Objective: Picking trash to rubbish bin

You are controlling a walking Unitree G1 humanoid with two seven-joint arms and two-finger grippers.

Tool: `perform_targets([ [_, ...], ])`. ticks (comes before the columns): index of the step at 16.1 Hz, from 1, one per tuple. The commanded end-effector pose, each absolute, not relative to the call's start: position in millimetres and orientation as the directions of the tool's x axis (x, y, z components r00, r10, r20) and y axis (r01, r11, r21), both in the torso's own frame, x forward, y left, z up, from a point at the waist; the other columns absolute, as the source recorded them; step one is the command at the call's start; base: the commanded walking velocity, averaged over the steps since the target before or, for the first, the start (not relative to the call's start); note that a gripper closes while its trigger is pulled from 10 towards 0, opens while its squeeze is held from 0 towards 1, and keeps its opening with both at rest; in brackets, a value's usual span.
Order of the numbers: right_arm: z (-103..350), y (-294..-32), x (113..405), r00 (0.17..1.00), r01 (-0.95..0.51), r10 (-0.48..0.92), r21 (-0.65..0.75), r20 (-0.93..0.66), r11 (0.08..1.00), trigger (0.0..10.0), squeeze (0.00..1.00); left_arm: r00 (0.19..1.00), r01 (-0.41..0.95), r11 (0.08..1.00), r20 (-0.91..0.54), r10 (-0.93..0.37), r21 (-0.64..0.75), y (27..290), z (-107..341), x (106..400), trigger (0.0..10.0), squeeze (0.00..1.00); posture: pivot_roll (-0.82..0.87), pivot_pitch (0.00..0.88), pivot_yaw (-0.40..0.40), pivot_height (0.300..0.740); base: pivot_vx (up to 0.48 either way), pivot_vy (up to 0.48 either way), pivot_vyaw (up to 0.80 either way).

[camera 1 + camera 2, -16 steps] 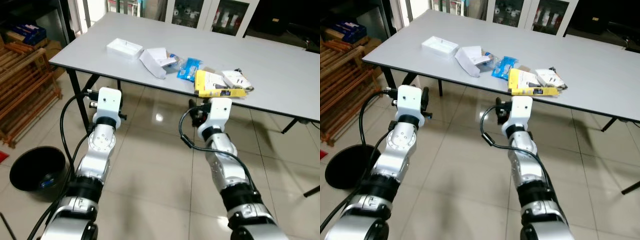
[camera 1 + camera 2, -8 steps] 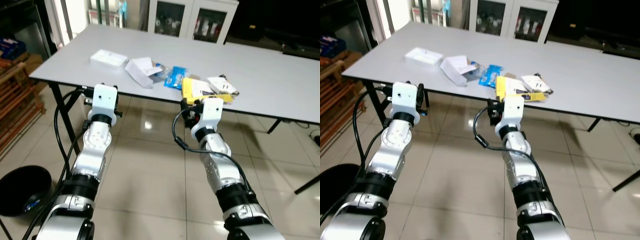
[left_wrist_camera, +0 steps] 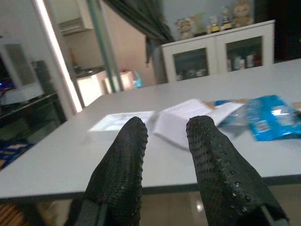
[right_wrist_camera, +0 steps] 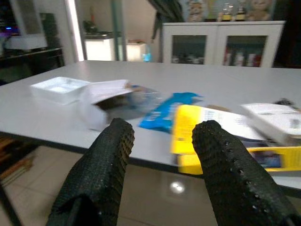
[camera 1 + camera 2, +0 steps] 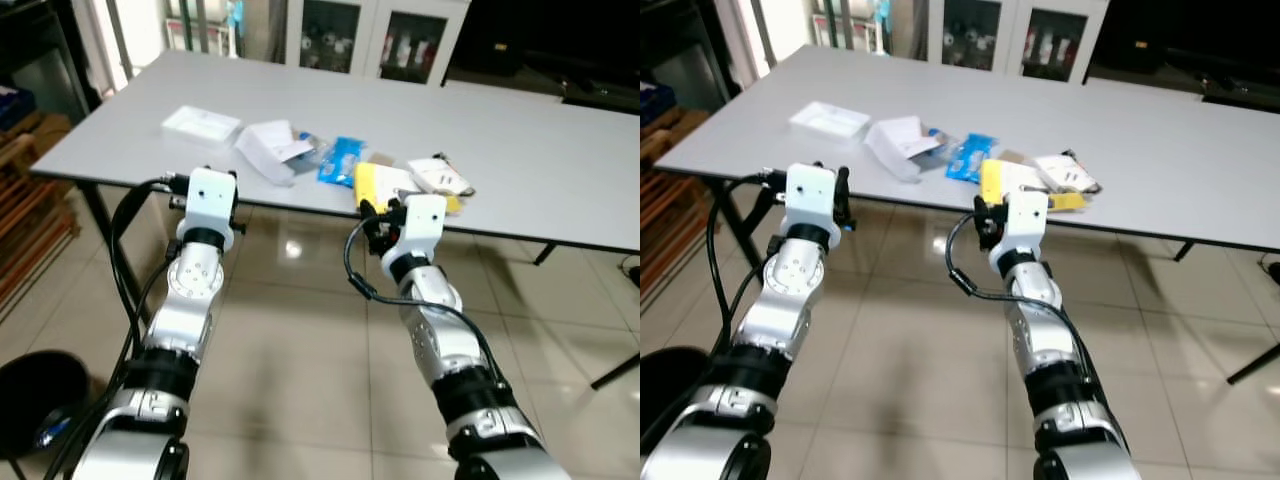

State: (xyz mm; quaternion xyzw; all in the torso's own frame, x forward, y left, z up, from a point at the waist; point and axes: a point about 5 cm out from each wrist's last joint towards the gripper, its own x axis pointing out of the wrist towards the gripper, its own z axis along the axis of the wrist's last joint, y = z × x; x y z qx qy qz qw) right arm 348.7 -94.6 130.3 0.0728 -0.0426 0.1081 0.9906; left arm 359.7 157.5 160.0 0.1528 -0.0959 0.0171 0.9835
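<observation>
Grey desk (image 5: 560,170) ahead, tiled floor beneath, glass-fronted cabinets (image 5: 370,40) behind.

On desk, robot's left to right along the near edge:
- white shallow box (image 5: 201,125), standing apart at the left;
- folded white paper carton (image 5: 268,150), lying tilted;
- blue plastic wrapper (image 5: 342,160), just beside the carton;
- yellow package (image 5: 385,185), at the very edge of the desk, overhanging slightly;
- white printed packet (image 5: 440,177), touching the yellow package.

Black rubbish bin (image 5: 30,405) on the floor, far left, well apart from the desk; something blue inside.

Left gripper (image 3: 164,136) raised before the desk edge, facing the box and carton; fingers parted, released, grasping nothing.

Right gripper (image 4: 162,136) raised just short of the desk edge, facing the yellow package and blue wrapper; fingers parted, released, nothing between them.

Wooden slatted rack (image 5: 25,215) at the far left.
</observation>
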Motion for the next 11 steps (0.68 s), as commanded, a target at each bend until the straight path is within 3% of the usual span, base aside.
perform_targets([
  [1,131.1,-109.7,350.0,0.981,-0.179,0.167,0.130,0.100,0.975,10.0,0.00,0.983,-0.018,0.954,0.181,-0.038,0.300,143.9,157.6,359.4,10.0,0.00,0.03,0.008,-0.095,0.740,0.360,0.000,0.00],
  [11,128.3,-105.4,347.9,0.979,-0.193,0.182,0.125,0.093,0.973,10.0,0.00,0.983,0.011,0.952,0.171,-0.067,0.307,139.7,154.5,357.0,10.0,0.00,0.03,0.000,-0.088,0.740,0.368,0.000,0.00],
])
